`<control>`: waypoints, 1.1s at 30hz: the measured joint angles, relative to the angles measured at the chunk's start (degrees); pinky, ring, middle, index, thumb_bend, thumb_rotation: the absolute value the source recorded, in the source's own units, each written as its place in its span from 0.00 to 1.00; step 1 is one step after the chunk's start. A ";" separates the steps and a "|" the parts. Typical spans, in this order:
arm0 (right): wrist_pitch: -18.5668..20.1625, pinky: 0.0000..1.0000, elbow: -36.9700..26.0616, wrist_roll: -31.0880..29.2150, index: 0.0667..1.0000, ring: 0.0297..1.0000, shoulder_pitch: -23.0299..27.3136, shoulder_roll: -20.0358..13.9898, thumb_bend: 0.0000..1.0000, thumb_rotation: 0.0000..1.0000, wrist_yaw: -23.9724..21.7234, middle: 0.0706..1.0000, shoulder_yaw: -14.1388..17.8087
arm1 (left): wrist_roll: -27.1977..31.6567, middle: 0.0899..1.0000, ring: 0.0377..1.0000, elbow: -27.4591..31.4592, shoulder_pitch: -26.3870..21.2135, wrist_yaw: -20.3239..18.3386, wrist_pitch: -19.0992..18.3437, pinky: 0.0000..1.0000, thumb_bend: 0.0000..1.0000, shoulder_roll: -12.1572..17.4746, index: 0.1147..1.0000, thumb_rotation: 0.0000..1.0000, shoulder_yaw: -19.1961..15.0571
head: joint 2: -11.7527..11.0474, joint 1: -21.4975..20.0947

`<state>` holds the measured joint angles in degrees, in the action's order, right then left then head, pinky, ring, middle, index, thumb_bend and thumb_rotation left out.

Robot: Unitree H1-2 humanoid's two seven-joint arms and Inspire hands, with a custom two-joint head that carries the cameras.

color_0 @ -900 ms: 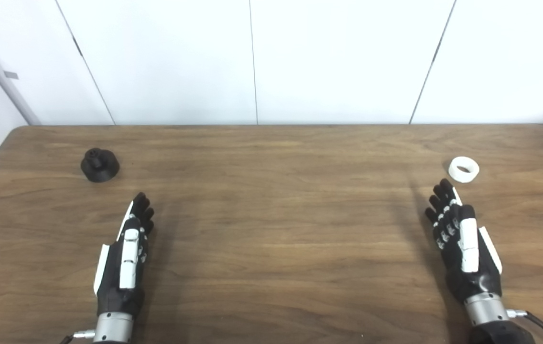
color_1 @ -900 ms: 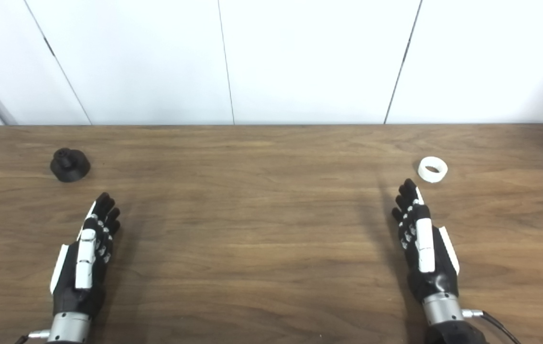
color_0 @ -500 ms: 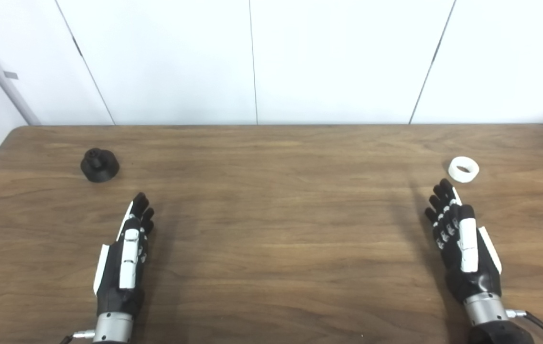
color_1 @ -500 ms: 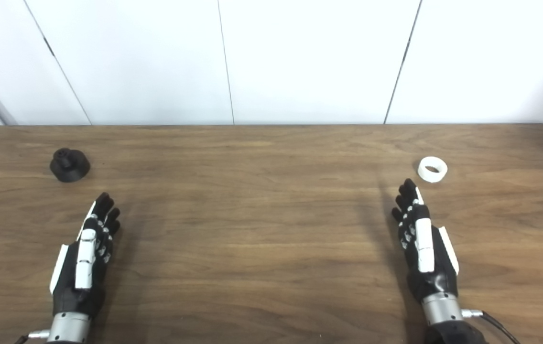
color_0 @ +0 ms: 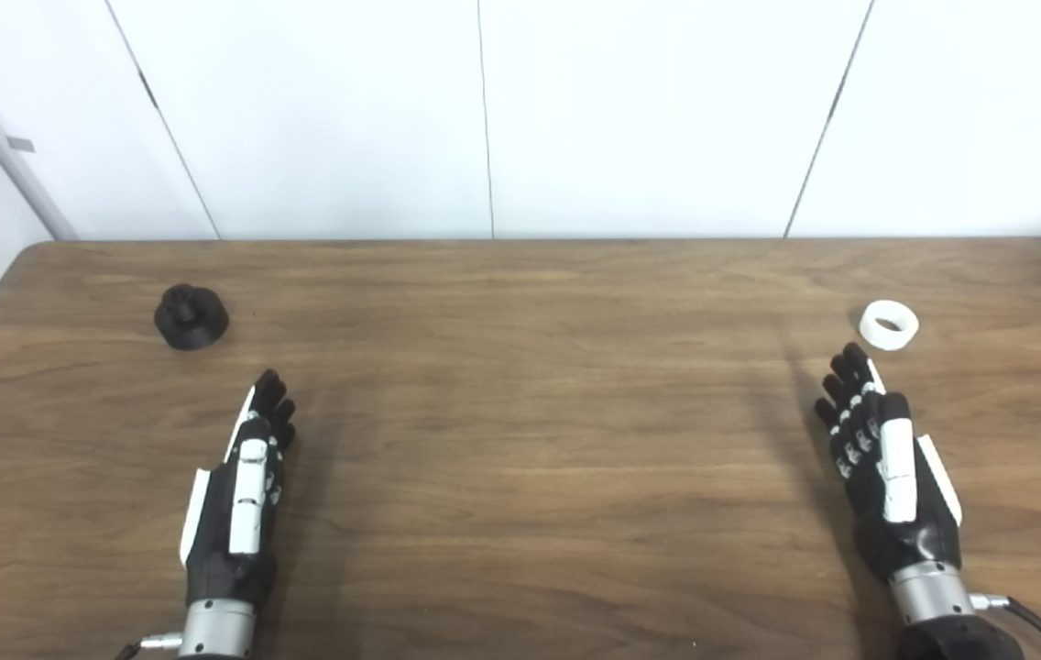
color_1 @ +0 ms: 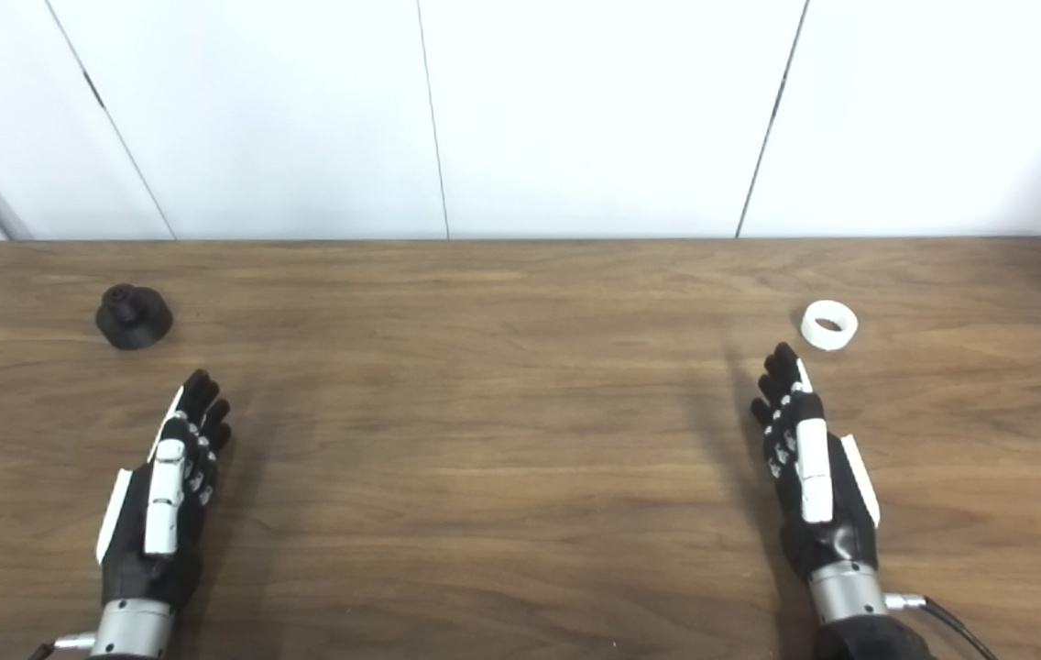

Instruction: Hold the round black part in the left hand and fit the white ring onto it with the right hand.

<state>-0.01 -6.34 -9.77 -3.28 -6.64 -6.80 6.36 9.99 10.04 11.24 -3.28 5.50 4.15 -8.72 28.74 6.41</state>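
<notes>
The round black part (color_0: 191, 316), a disc with a small knob on top, sits on the wooden table (color_0: 520, 412) at the far left. The white ring (color_0: 889, 324) lies flat at the far right. My left hand (color_0: 241, 495) is near the front left, fingers stretched forward and empty, well short of the black part. My right hand (color_0: 882, 467) is at the front right, also open and empty, its fingertips just short of the ring and slightly to its left.
White wall panels (color_0: 484, 119) stand behind the table's far edge. The table's left edge runs well to the left of the black part. A cable (color_0: 1038, 623) trails from my right wrist.
</notes>
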 measured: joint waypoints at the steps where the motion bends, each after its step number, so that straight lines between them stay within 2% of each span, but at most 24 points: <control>1: -0.07 1.00 0.07 -0.03 1.00 1.00 0.00 -0.02 0.60 1.00 -0.03 1.00 0.08 | -0.13 0.99 0.98 -0.09 0.00 0.01 0.17 1.00 0.35 -0.03 0.98 0.92 0.05 | 0.00 0.01; 6: -1.36 1.00 1.20 -1.22 1.00 1.00 0.31 -0.60 0.60 1.00 -0.65 1.00 0.31 | -1.41 0.98 0.97 -0.50 -0.02 0.30 1.74 1.00 0.32 -0.41 0.97 0.87 0.47 | -3.69 7.20; 9: -3.30 1.00 2.88 -1.97 1.00 1.00 1.18 -1.33 0.60 1.00 -1.14 1.00 0.54 | -2.33 0.98 0.97 -0.74 -0.12 0.65 2.27 1.00 0.34 -0.66 0.97 0.87 0.72 | -5.36 8.88; 12: -3.99 1.00 3.52 -2.34 1.00 1.00 1.56 -1.94 0.60 1.00 -1.47 1.00 0.55 | -2.59 0.98 0.97 -0.87 -0.25 0.84 2.29 1.00 0.36 -0.78 0.97 0.86 0.92 | -5.97 9.58; 17: -5.28 1.00 4.43 -2.73 1.00 1.00 2.12 -2.29 0.57 1.00 -2.13 1.00 0.54 | -3.46 0.97 0.96 -1.00 -0.27 1.42 2.29 0.98 0.32 -0.93 0.96 0.83 0.98 | -8.17 11.52; 23: -6.03 1.00 5.07 -3.57 1.00 1.00 2.49 -2.54 0.58 1.00 -2.89 1.00 0.60 | -4.28 0.96 0.96 -1.31 -0.43 1.60 2.63 0.96 0.31 -0.93 0.96 0.79 1.23 | -8.62 12.05; 33: -7.06 1.00 5.69 -4.11 1.00 1.00 2.95 -2.77 0.53 1.00 -3.05 1.00 0.67 | -4.29 0.97 0.96 -1.42 -0.51 1.36 2.63 0.97 0.35 -0.89 0.96 0.75 1.23 | -7.03 10.73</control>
<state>-7.07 -0.65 -13.88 -0.33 -9.41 -9.85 7.03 5.70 8.62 10.73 -1.92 8.13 3.26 -7.49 21.71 17.14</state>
